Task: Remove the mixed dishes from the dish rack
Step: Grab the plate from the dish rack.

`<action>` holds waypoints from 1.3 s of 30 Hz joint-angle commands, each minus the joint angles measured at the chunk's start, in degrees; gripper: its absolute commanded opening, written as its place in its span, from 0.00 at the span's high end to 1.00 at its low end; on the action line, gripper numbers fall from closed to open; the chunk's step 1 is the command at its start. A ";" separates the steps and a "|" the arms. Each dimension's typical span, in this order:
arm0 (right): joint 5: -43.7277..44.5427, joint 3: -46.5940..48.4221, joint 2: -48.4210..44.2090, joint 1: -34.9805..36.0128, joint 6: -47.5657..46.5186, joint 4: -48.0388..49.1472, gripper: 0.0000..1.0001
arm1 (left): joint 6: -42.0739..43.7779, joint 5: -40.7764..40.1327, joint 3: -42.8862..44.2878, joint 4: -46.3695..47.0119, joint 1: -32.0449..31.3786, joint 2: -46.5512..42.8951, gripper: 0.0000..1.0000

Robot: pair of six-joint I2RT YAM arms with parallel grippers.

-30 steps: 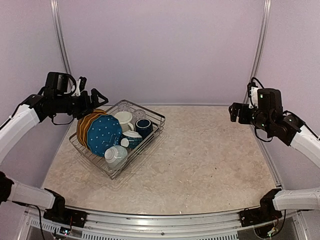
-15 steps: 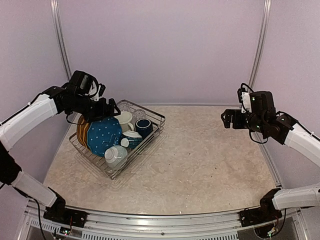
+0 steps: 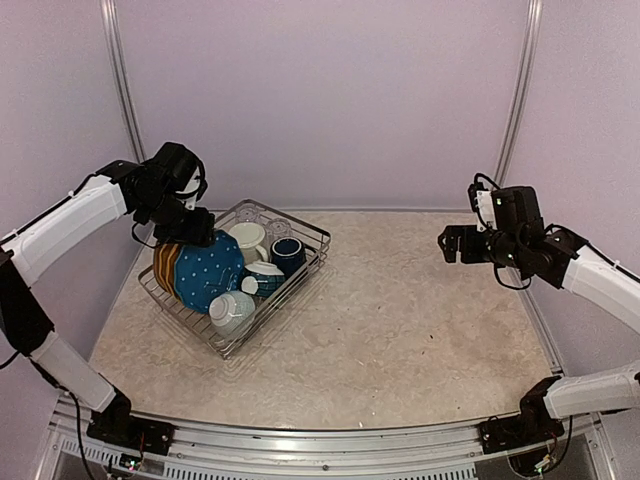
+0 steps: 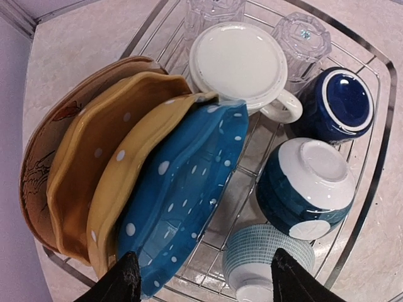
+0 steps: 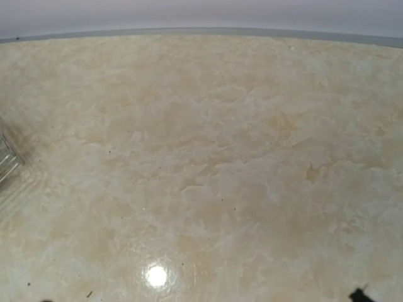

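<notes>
Pale lilac walls (image 3: 320, 100), beige marbled tabletop (image 3: 420, 320), metal corner rails (image 3: 521, 100), lamp glare (image 5: 156, 275)

Bird-patterned plate (image 4: 36, 165) mostly behind yellow plates (image 4: 94, 157)

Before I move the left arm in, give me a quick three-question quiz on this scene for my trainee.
1. True or false: the right gripper holds a dish.
2. Which plate stands last in the row, on the cream mug side? A mustard plate, B blue plate, C bird plate.
3. Fill in: the cream mug sits rim ___.

Key: 1 false, it is open over the bare table. 2 B. 3 down.
</notes>
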 commanded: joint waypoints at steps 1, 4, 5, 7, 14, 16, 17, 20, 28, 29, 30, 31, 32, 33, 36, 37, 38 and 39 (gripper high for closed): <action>-0.40 -0.54 0.61 0.53 -0.69 0.47 0.00 | -0.32 -6.55 -1.56 -3.33 -0.79 -0.11 0.36; -0.17 -1.14 0.39 0.55 -0.53 1.09 0.00 | -0.61 -8.35 -3.17 -2.81 -0.86 -1.67 0.37; -0.41 -1.27 0.55 0.51 -0.54 1.35 0.00 | -0.62 -8.72 -3.48 -2.88 -0.85 -2.10 0.37; -0.96 -1.29 0.89 0.52 -0.37 1.66 0.00 | -0.45 -8.74 -3.79 -3.00 -0.89 -2.39 0.37; -1.85 -0.60 1.79 0.53 -0.09 1.82 0.00 | 1.06 -8.59 -3.99 -1.86 -0.65 -0.30 0.40; -1.87 -0.67 1.46 0.52 -0.07 1.80 0.00 | 1.53 -8.86 -4.19 -1.73 -0.52 0.48 0.42; -1.77 -0.74 1.21 0.56 -0.07 1.74 0.00 | 1.84 -9.01 -4.34 -1.59 -0.50 0.84 0.42; -1.62 -0.93 0.51 0.53 0.01 1.74 0.00 | 2.74 -10.30 -4.57 -0.68 -0.44 1.68 0.47; -1.51 -1.35 -0.48 0.50 0.37 1.99 0.00 | 4.91 -12.98 -3.51 -0.44 0.96 5.81 0.46; -1.53 -1.45 -0.53 0.53 0.42 2.14 0.00 | 4.92 -12.18 -3.14 -0.55 1.31 6.56 0.45; -1.57 -1.53 -0.54 0.54 0.46 2.22 0.00 | 4.88 -11.21 -2.90 -0.60 1.58 6.93 0.43; -1.58 -1.55 -0.54 0.52 0.53 2.24 0.00 | 4.82 -10.70 -2.73 -0.56 1.73 7.27 0.40; -1.57 -1.62 -0.62 0.53 0.57 2.24 0.00 | 4.94 -10.08 -2.56 -0.59 1.91 7.46 0.39; -1.62 -1.76 -0.67 0.53 0.59 2.35 0.00 | 5.07 -9.17 -2.44 -0.49 2.00 7.76 0.37; -1.66 -2.52 -0.90 0.53 0.82 3.04 0.00 | 4.85 -6.24 -1.83 -0.48 2.22 8.08 0.38; -1.72 -2.60 -0.89 0.49 0.85 3.11 0.00 | 4.70 -5.52 -1.85 -0.20 2.16 8.01 0.42; -1.74 -2.64 -0.85 0.51 0.89 3.12 0.00 | 4.62 -4.74 -1.88 0.02 2.17 7.77 0.46; -1.75 -2.63 -0.81 0.57 0.85 3.12 0.00 | 4.58 -4.30 -2.01 0.22 2.21 7.52 0.49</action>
